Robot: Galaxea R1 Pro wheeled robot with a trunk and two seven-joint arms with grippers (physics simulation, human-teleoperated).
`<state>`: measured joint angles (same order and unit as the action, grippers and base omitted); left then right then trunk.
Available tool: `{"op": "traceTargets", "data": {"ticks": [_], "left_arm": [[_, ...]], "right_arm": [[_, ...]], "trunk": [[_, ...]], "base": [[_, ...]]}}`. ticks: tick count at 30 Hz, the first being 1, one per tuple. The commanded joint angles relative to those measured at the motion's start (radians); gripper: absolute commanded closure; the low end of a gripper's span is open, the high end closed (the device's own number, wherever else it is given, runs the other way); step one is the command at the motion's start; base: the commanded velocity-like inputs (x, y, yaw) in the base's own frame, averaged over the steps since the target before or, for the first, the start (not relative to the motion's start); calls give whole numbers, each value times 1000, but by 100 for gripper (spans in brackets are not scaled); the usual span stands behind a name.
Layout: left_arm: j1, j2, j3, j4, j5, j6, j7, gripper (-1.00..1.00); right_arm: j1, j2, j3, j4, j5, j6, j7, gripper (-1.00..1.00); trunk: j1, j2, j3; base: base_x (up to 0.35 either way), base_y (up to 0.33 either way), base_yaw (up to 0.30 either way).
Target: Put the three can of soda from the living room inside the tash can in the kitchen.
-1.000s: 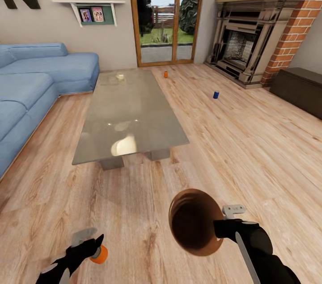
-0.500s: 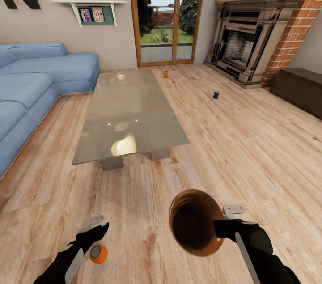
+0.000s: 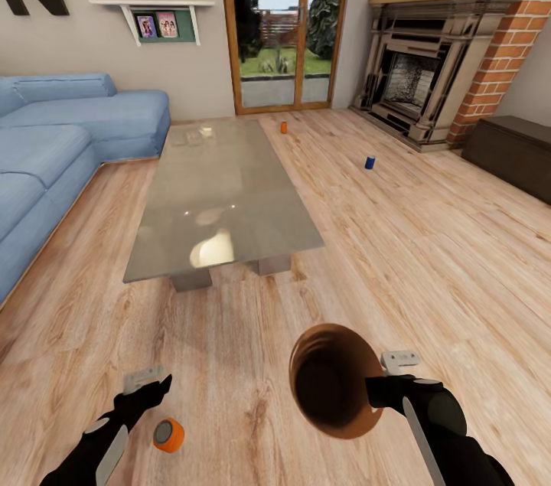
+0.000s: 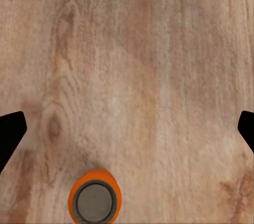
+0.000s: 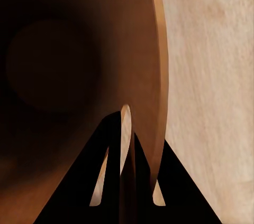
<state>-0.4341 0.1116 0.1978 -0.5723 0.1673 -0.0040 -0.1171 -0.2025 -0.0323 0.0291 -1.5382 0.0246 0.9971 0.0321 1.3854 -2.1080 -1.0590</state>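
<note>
One orange can of soda stands upright on the wood floor near my left gripper, which is open and hovers just beyond it, not touching. In the left wrist view the can shows its silver top, and the left gripper has its fingertips spread wide apart. My right gripper is shut on the rim of the tash can, held tilted so its copper-brown inside faces me. The right gripper pinches that rim. Another orange can and a blue can stand far off on the floor.
A long glass-topped low table stands ahead, with a blue sofa to its left. The brick fireplace and a dark low cabinet are at the right. Glass doors are at the back.
My left gripper has opened and let go of the orange can, then drawn back from it. The can stays standing on the floor. The right arm and tash can have not moved.
</note>
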Motion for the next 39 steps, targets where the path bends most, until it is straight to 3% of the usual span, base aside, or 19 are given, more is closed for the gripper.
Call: {"op": "traceTargets", "data": {"ticks": [1, 25, 31, 39], "left_arm": [[0, 0, 0, 0, 0, -1, 0, -100], [0, 9, 2, -3, 0, -11, -1, -100], [0, 9, 2, -3, 0, -39, -2, -100], [0, 10, 2, -1, 0, -46, -3, -100]], "right_arm": [[0, 0, 0, 0, -18, 0, 5, 100], [0, 0, 0, 0, -17, -2, 5, 100], [0, 0, 0, 0, -17, -2, 5, 100], [0, 0, 0, 0, -17, -2, 5, 100]], "trunk": [[0, 0, 0], [0, 0, -10], [0, 0, -20], [31, -56, -58]], "base": [[150, 16, 0], [41, 6, 0], [0, 0, 0], [0, 0, 0]]}}
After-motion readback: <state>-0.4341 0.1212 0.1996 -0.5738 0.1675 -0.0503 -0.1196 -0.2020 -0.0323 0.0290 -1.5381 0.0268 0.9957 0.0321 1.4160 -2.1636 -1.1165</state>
